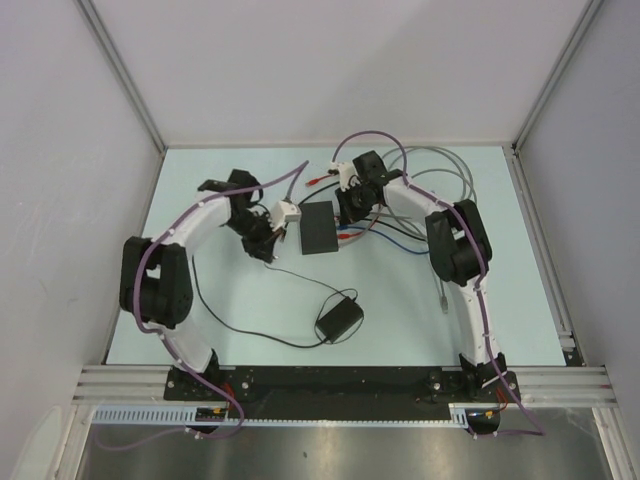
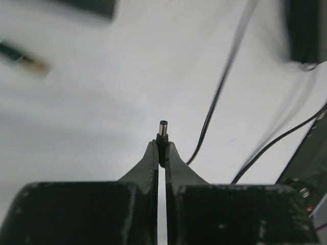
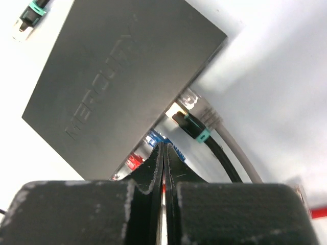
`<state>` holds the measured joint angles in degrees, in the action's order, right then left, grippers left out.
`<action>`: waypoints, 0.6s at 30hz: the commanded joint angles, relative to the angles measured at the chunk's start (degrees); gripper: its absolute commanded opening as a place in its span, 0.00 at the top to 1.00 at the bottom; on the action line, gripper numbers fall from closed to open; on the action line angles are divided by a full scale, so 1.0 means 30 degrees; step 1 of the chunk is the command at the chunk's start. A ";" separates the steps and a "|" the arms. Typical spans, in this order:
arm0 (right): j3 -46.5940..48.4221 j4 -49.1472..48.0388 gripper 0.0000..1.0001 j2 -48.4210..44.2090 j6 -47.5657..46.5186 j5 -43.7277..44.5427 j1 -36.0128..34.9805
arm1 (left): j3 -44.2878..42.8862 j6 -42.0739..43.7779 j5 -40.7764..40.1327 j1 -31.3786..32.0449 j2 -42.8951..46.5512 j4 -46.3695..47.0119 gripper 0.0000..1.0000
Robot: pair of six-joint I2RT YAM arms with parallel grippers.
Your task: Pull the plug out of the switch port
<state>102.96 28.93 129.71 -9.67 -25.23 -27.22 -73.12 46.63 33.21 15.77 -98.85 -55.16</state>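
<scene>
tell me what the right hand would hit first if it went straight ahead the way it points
Most likely the blue plug in the side of the switch: the shut right hand points at it, tips nearly there, though depth is unclear.

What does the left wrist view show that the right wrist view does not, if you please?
Only the left wrist: the left gripper pinching a small barrel plug, free of any port, with a thin black cord beyond. Only the right wrist: the right gripper beside the switch, with grey, black, blue and red cables plugged in. Both: shut jaws above the white table.
</scene>
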 commanded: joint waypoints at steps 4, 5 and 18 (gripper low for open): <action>0.0252 0.0583 1.00 -0.1985 0.0236 0.1258 -0.0066 | -0.8133 0.2475 -0.9008 -0.2971 0.0783 -0.4521 1.00; 0.0077 0.0495 1.00 -0.2248 0.0091 0.1466 -0.0124 | -0.9392 0.2474 -0.9716 -0.3029 0.0520 -0.5047 1.00; 0.1100 0.0377 1.00 -0.2046 0.0587 0.1439 0.0021 | -1.2599 0.3441 -1.7452 -0.4698 -0.0095 -0.4029 1.00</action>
<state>103.04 30.61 124.40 -8.60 -21.34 -27.51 -113.06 55.83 -8.38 4.25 -97.17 -70.43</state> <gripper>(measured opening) 0.008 0.025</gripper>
